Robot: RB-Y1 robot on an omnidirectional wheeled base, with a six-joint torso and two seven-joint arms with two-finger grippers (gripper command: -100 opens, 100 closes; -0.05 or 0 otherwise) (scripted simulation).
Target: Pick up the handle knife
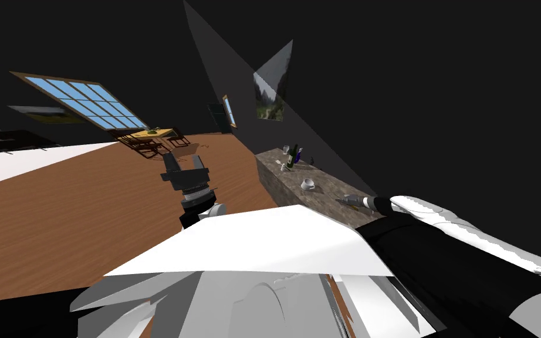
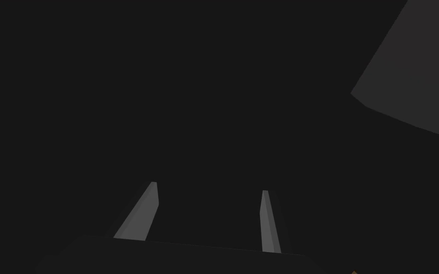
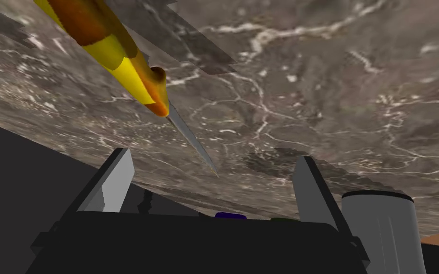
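Right gripper (image 3: 214, 185) at marbled surface (image 3: 337, 95), jaws wide, empty; knife (image 3: 133, 81) just ahead, not yet grasped. Left gripper (image 2: 209, 214) aside, jaws apart, empty.

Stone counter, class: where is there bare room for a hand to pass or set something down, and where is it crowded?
Bare counter lies between the white cup and the knife, and between the cup and the bottles. The far end is crowded with bottles and a glass. The open right gripper hovers by the knife's blade.

One knife (image 3: 137, 81), one white cup (image 1: 308, 183), one green bottle (image 1: 291, 157), one purple bottle (image 1: 299, 156), one counter (image 1: 329, 182)
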